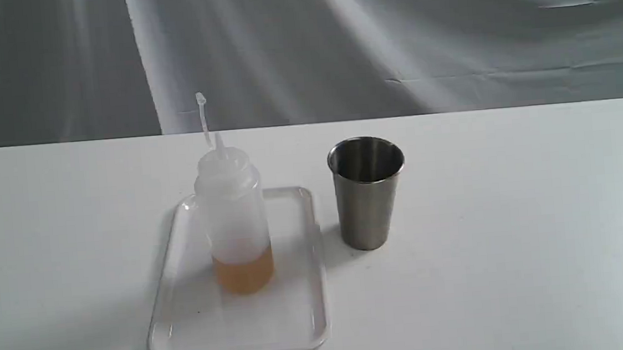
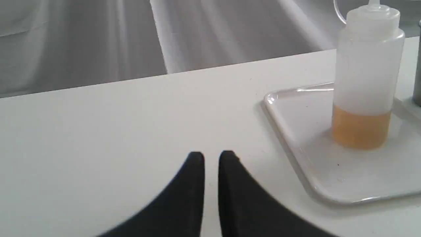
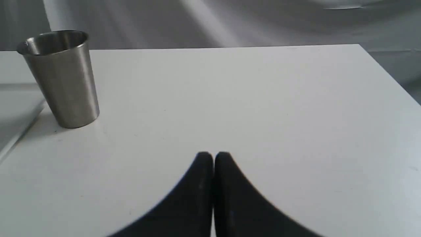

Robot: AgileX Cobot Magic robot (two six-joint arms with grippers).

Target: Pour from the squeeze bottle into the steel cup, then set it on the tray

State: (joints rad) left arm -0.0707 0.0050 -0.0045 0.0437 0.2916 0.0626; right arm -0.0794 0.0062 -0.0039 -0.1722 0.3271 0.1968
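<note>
The squeeze bottle point(image 1: 234, 220) stands upright on the tray point(image 1: 191, 340), amber liquid filling its bottom part, its cap strap sticking up. The steel cup point(image 1: 367, 193) stands upright on the table just right of the tray. In the left wrist view the squeeze bottle point(image 2: 365, 75) and the tray point(image 2: 296, 138) lie ahead and to one side of my left gripper point(image 2: 211, 156), whose black fingers are nearly together with nothing between them. My right gripper point(image 3: 213, 156) is shut and empty over bare table, well apart from the steel cup point(image 3: 62, 77). Neither gripper shows in the exterior view.
A white table point(image 1: 518, 264) carries everything. A grey draped cloth point(image 1: 389, 35) hangs behind its far edge. The table's right edge point(image 3: 394, 79) shows in the right wrist view.
</note>
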